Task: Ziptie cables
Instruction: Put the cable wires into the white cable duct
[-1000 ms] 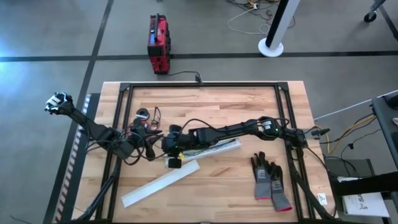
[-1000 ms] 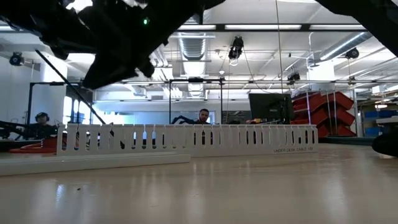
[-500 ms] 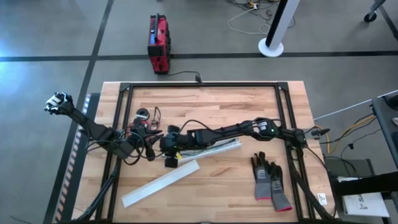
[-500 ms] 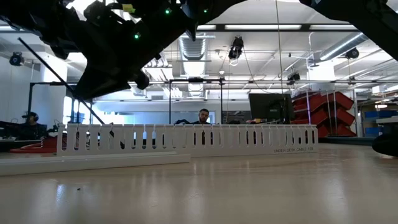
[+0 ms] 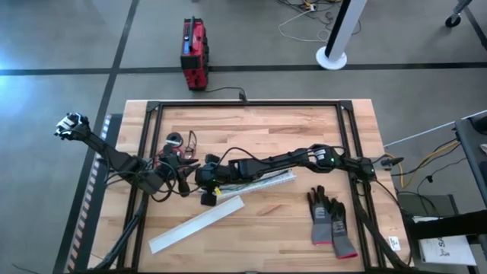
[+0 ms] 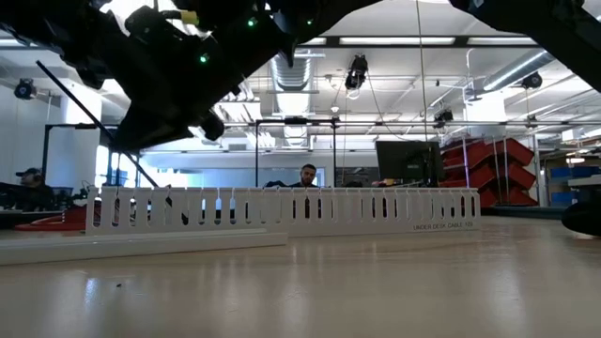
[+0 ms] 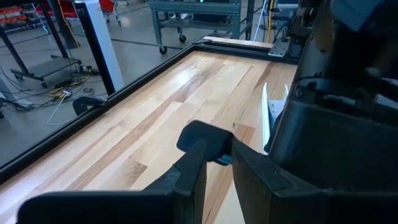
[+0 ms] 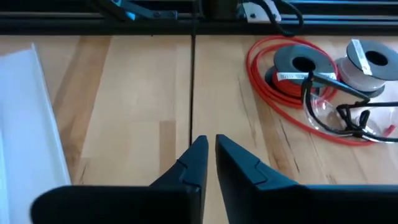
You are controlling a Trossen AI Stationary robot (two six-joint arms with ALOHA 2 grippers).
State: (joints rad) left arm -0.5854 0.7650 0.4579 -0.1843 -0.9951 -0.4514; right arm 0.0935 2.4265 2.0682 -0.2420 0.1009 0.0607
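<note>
High view, thin black cables (image 5: 173, 169) in loose loops left of frame centre, left gripper (image 5: 185, 169) beside them, fingers nearly closed, right gripper (image 5: 199, 176) close by at centre, fingers nearly closed, empty, long white slotted strip (image 5: 196, 224) lower left.

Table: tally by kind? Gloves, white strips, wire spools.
Gloves: 2
White strips: 2
Wire spools: 2
Total: 6
</note>
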